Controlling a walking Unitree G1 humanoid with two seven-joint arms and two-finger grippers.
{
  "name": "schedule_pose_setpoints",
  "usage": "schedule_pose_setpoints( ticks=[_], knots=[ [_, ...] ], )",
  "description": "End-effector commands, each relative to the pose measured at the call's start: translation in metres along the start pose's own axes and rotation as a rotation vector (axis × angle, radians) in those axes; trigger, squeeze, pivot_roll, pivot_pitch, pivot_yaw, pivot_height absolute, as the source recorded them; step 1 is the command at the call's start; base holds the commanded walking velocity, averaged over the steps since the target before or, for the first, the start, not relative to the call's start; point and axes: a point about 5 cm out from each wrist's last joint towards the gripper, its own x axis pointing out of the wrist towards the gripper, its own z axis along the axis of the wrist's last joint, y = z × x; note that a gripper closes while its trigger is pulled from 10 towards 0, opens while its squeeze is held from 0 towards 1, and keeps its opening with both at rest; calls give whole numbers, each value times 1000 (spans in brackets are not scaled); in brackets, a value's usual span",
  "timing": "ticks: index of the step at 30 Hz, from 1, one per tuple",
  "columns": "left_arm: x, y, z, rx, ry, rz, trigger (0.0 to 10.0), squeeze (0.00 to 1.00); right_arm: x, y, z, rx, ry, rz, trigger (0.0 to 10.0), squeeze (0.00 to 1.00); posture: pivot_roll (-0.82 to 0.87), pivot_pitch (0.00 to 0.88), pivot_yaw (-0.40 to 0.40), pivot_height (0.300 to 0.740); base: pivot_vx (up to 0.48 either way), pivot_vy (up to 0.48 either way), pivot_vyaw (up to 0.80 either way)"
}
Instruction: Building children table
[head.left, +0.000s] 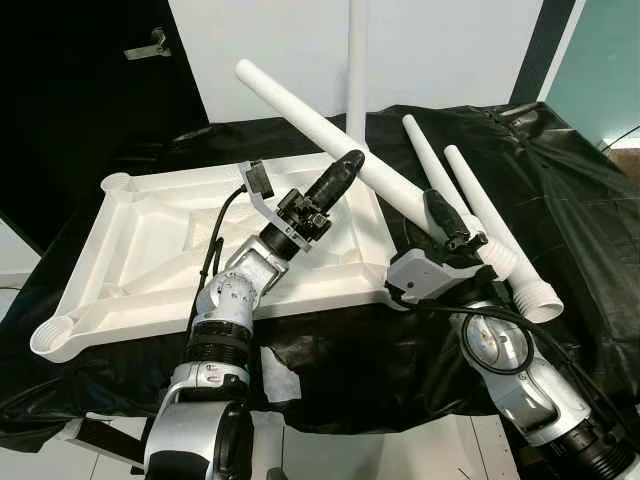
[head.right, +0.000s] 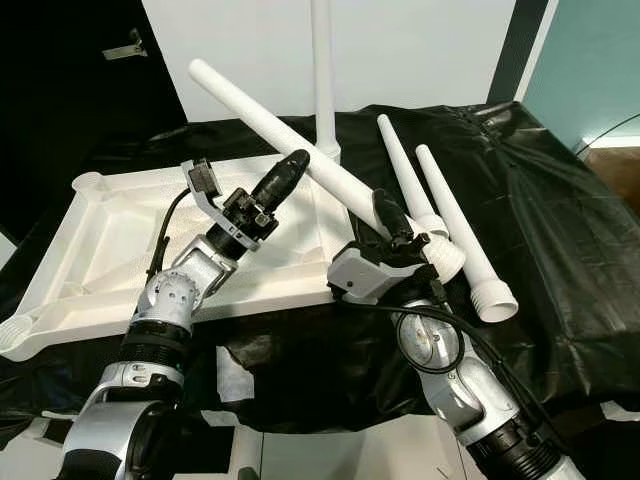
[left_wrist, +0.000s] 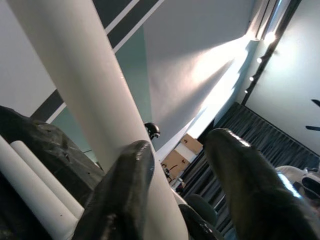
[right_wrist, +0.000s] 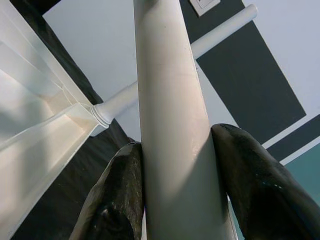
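Note:
An upturned white table top (head.left: 120, 290) lies on a black-covered surface, with one white leg (head.left: 356, 70) standing upright at its far right corner. Another white leg (head.left: 300, 115) slants up and to the left over the top. My right gripper (head.left: 448, 222) is shut on that leg near its lower, thicker end; both fingers (right_wrist: 250, 180) press against it. Around the middle of the slanted leg (left_wrist: 85, 85), my left gripper (head.left: 348, 163) is open. One finger (left_wrist: 125, 190) lies against the leg and the other stands apart.
Two loose white legs (head.left: 437, 165) (head.left: 490, 220) lie side by side on the black cloth (head.left: 560, 200) to the right of the top. A crumpled white scrap (head.left: 280, 375) sits near the front edge. A dark door (head.left: 90, 90) is at the back left.

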Motion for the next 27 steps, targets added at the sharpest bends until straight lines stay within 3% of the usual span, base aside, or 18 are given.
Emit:
schedule_pose_setpoints(
  ticks=[1, 5, 6, 7, 8, 9, 10, 19, 23, 27],
  knots=[
    [-2, 5, -5, -14, 36, 34, 10000, 973, 4, -10, 10, -8, -65, -57, 10000, 0, -161, 5, 81, 740, 0, 0, 0],
    [-2, 5, -6, -11, 43, 38, 10000, 1000, 5, -11, 9, -19, -62, -65, 10000, 0, -162, 4, 80, 740, 0, 0, 0],
    [-3, 6, -7, -3, 49, 46, 10000, 894, 5, -12, 9, -28, -59, -70, 10000, 0, -160, 10, 81, 740, 0, 0, 0],
    [-3, 6, -7, -3, 49, 46, 10000, 894, 5, -12, 9, -28, -59, -70, 10000, 0, -160, 10, 81, 740, 0, 0, 0],
    [-3, 7, -8, 5, 50, 56, 10000, 792, 4, -11, 6, -18, -33, -73, 10000, 0, -159, 11, 81, 740, 0, 0, 0],
    [-4, 8, -8, 11, 52, 66, 10000, 133, 4, -11, 1, -2, 8, -85, 10000, 0, -157, 8, 79, 740, 0, 0, 0],
    [-4, 9, -9, 17, 57, 75, 10000, 0, 4, -11, -1, -5, 17, -89, 10000, 0, -158, 8, 80, 740, 0, 0, 0],
    [-5, 14, -17, 59, 114, 100, 10000, 0, 6, -14, 2, -37, -15, -106, 10000, 0, -157, 4, 77, 740, 0, 0, 0],
    [-4, 12, -15, 34, 87, 91, 10000, 0, 4, -8, 2, -19, -14, -65, 10000, 0, -157, 3, 77, 740, 0, 0, 0],
    [-1, 13, -9, 26, 63, 94, 10000, 0, -1, 10, 6, 13, -39, 51, 10000, 0, -156, 0, 79, 740, 0, 0, 0]
  ],
)
